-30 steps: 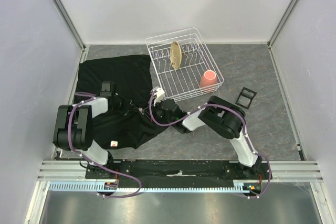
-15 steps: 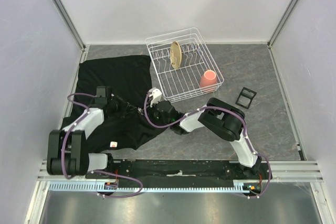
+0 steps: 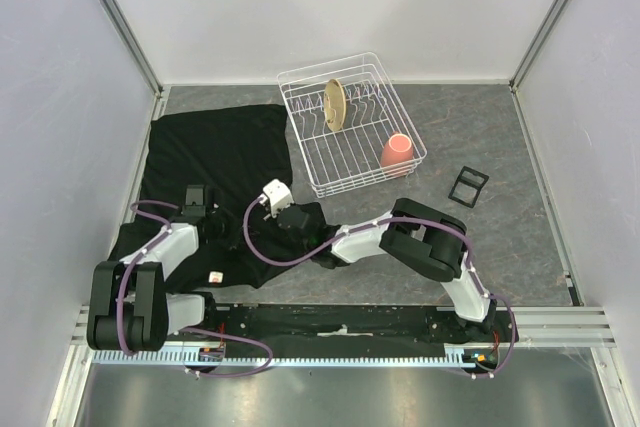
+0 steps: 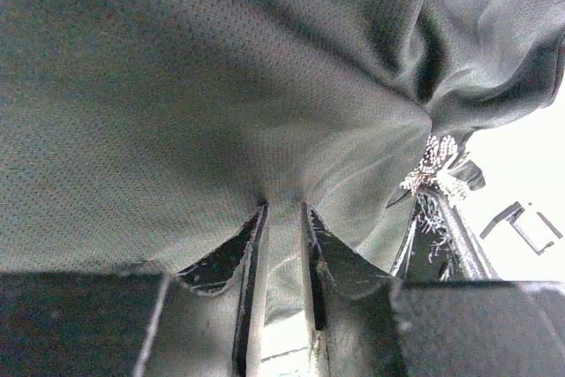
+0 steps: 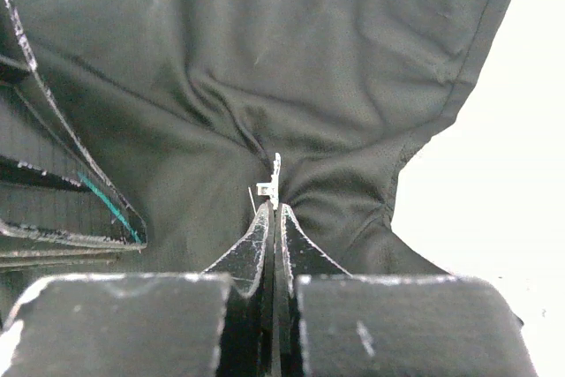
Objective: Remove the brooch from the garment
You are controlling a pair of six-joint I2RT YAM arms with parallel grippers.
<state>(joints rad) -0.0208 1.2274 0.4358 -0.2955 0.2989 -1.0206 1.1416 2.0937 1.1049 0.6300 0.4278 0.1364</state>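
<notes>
The right gripper (image 5: 274, 211) has its jaws pressed together with no gap that we can see. At their tips it pinches a small whitish piece, which we take to be the brooch (image 5: 274, 183) seen edge-on. The black garment (image 5: 265, 59) puckers into creases that run straight to this point. From that we judge that the pin is not yet free of the cloth.

The left gripper (image 4: 282, 215) is slightly open with nothing between its fingers, and the same fabric lies beyond them. In the left wrist view the flower-shaped brooch shows just beyond a peak of drawn-up cloth, to the right of the fingers.

In the top view both arms reach in over the near part of the garment, which lies spread across the left side of the table (image 3: 520, 247).

Progress: only the right grip is set, on the brooch; the left gripper holds nothing yet. Separation remains. We expect this to need the two grippers pulling apart until the pin clears the fabric.
</notes>
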